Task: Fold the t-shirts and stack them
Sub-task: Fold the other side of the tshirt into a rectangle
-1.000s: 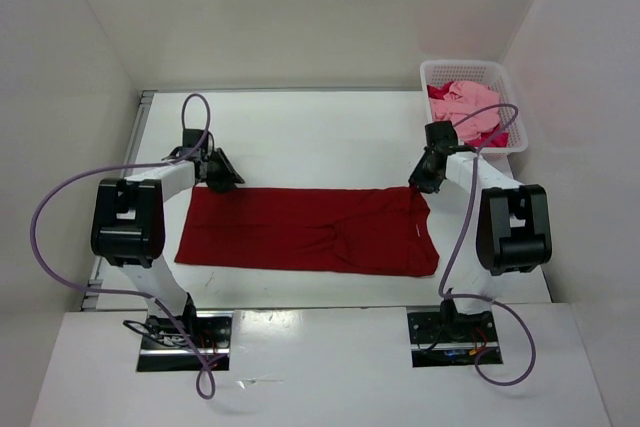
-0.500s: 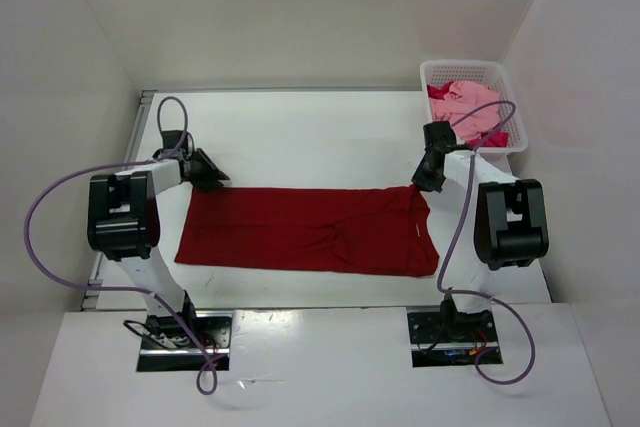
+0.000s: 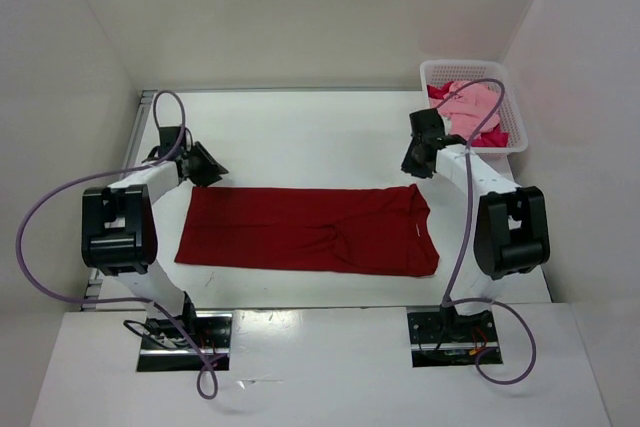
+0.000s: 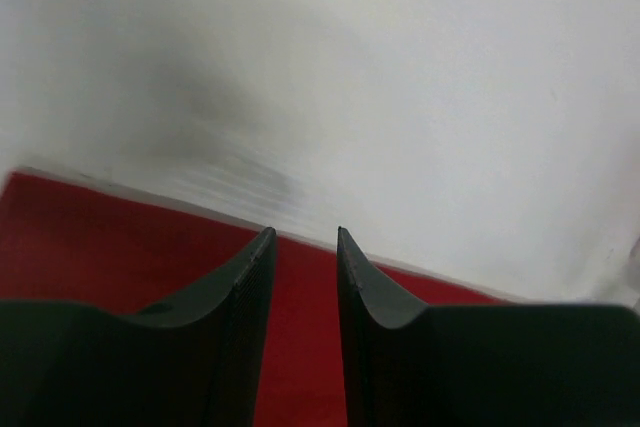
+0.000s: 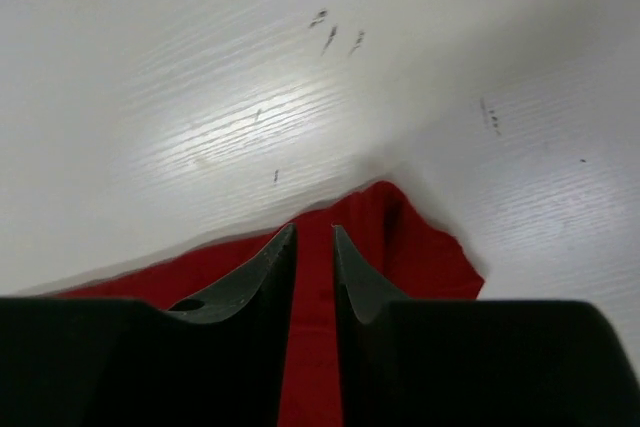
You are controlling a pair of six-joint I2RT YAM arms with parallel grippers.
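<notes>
A dark red t-shirt lies flat on the table, folded into a long strip. My left gripper hovers just behind its far left corner, open and empty. In the left wrist view its fingertips stand apart, with red cloth below. My right gripper is raised behind the far right corner, also open. In the right wrist view nothing sits between its jaws, and the shirt's corner lies beneath. A light pink t-shirt and a crimson one are bunched in the basket.
The white mesh basket stands at the back right corner, close behind the right arm. White walls enclose the table on the left, back and right. Purple cables loop off both arms.
The right gripper rose from above the shirt's far right corner and drew back toward the basket. The left gripper moved left and back, off the far left corner. The shirt stayed in place.
</notes>
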